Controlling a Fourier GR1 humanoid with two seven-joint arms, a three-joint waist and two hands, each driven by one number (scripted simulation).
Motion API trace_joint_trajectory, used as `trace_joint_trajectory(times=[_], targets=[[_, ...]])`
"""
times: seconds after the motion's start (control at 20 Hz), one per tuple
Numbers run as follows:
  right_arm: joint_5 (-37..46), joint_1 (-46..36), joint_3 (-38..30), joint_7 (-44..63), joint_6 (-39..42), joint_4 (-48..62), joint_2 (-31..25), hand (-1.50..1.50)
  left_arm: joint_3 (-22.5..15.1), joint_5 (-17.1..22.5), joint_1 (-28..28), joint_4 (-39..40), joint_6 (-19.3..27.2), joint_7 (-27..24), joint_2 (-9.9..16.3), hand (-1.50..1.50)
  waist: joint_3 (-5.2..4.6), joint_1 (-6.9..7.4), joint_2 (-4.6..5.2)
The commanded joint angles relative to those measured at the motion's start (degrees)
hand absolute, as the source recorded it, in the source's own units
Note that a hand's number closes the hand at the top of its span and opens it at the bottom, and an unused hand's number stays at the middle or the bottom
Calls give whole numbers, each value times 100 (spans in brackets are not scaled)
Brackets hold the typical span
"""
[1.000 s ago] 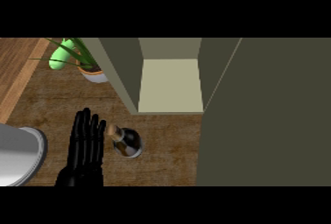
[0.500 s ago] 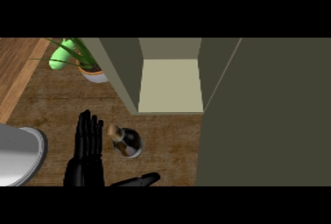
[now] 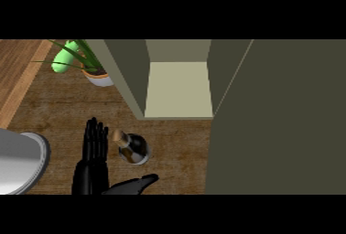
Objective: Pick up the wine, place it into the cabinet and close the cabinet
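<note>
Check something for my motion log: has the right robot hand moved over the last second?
Can't tell. The right robot hand is not in view; the wine bottle stands where it was.

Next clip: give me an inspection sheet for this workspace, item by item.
Surface: brown wooden counter.
Job's things: wine bottle standing on the counter in front of the cabinet, whose door is open.
Clutter: potted plant at the back left; a grey rounded thing at the left edge.
Hands: left hand open, fingers straight, beside the bottle, not touching; right hand not in view.
Cables: nothing seen.
Surroundings: nothing seen.
</note>
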Motion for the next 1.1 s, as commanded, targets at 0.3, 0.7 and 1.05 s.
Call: trace_joint_trajectory(times=[0.3,0.7,1.05], targets=[[146,269,415,205,-62,-777,242,-150,653,553,-372,1683,-1102,-1197,-383,-150,0,1,6],[-785,-173,-608,805,5,-923,-136,-150,536,356,-121,1351,-1067,-1026,-373,-150,5,21,0],[-375,-1,-228,490,11,-787,167,-150,1061,605,-638,2770,-1711,-1865,-640,-150,3,-9,8]])
